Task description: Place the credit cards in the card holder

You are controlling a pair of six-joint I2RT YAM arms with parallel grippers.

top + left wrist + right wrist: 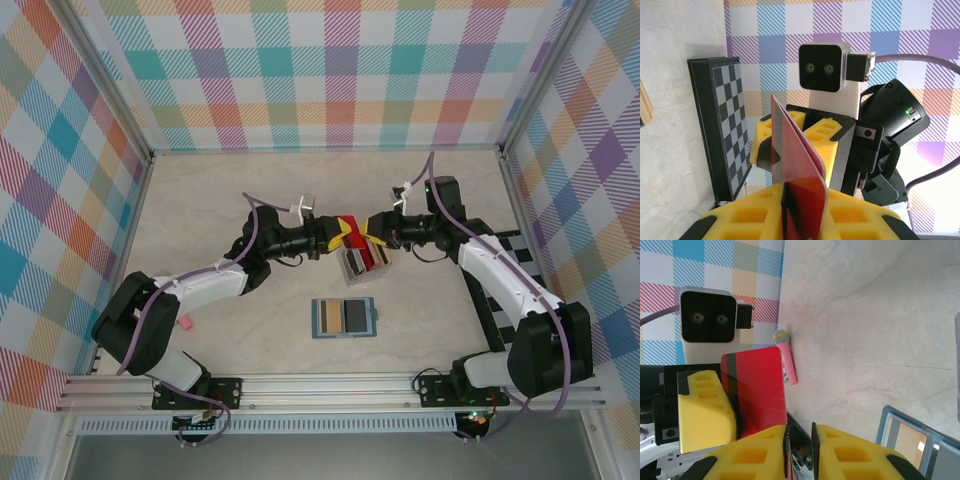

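Note:
A red credit card [352,231] hangs in the air above the table's middle, where both grippers meet tip to tip. My left gripper [338,236] is shut on it; in the left wrist view the card [797,165] stands on edge between my yellow fingers [760,215]. My right gripper [372,230] faces it with a visible gap between its pads; the card [757,390], with its black stripe, lies against one pad. The teal card holder [372,318] lies open and flat nearer the arms, with cards in its slots. Its blue corner [886,422] shows in the right wrist view.
A small grey rack [360,266] with cards stands directly under the grippers. The chequered board [520,245] lies along the right wall and shows in the left wrist view [732,125]. A pink object [185,323] lies beside the left arm.

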